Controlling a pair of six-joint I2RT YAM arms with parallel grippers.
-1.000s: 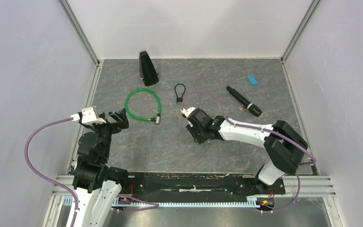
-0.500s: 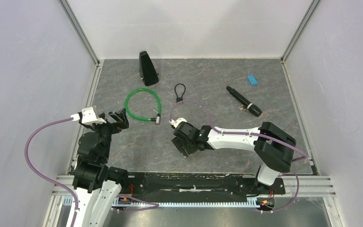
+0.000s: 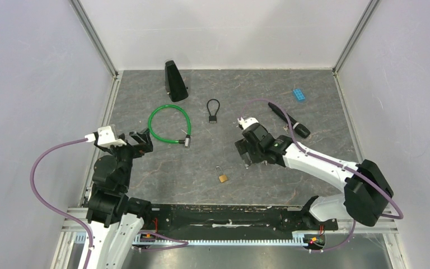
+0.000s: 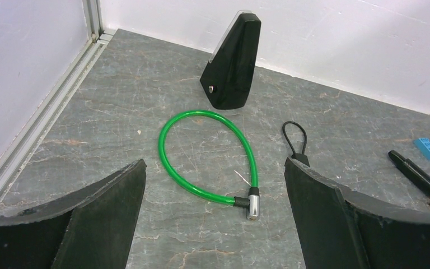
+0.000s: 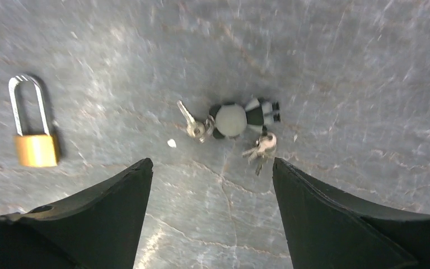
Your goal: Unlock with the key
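Right gripper (image 5: 210,171) and left gripper (image 4: 213,171) both gape wide, empty; the right hovers over what seems a key bunch (image 5: 232,120), brass padlock (image 5: 33,147) nearby.

This is a robotics lab test cell: plain white panels (image 3: 224,28) held in aluminium posts (image 3: 92,36) wall in a grey stone-patterned desk (image 3: 291,78) on three sides. Two robot arms, the left arm (image 3: 112,171) and the right arm (image 3: 313,162), are bolted to a rail (image 3: 229,214) at its near edge, trailing purple cables (image 3: 33,168).
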